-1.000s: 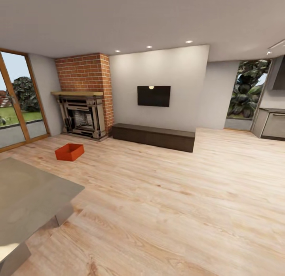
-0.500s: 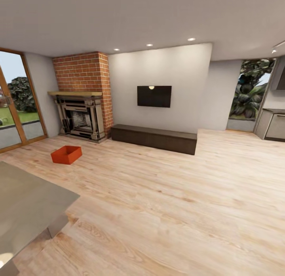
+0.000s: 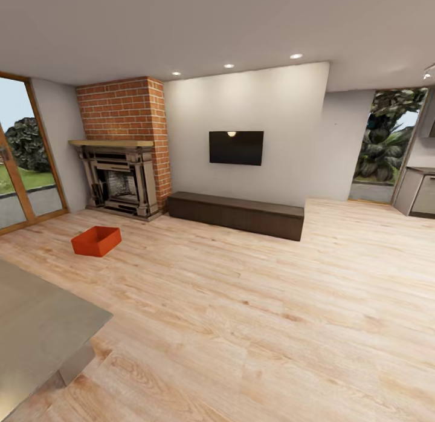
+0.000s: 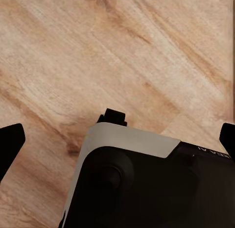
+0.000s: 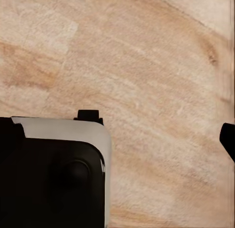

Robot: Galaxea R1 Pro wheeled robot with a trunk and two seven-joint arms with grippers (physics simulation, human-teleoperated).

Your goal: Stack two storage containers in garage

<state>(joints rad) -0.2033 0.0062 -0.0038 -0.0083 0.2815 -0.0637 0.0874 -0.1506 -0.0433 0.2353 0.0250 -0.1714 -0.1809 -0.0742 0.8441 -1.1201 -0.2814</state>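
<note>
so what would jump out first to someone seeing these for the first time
Probably the orange-red storage container, sitting alone on the light wood plank floor in front of the brick fireplace. Next would be the black TV on the white wall, above the long dark low cabinet.

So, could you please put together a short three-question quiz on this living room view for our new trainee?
1. True or false: the storage container sits on the dark low cabinet.
2. Which stands nearest the container? A) the brick fireplace B) the wall-mounted screen C) the window with foliage
3. Fill in: the container rests on the ____ plank floor.

Key
1. False: it lies on the floor, apart from the cabinet.
2. A
3. wood
</note>
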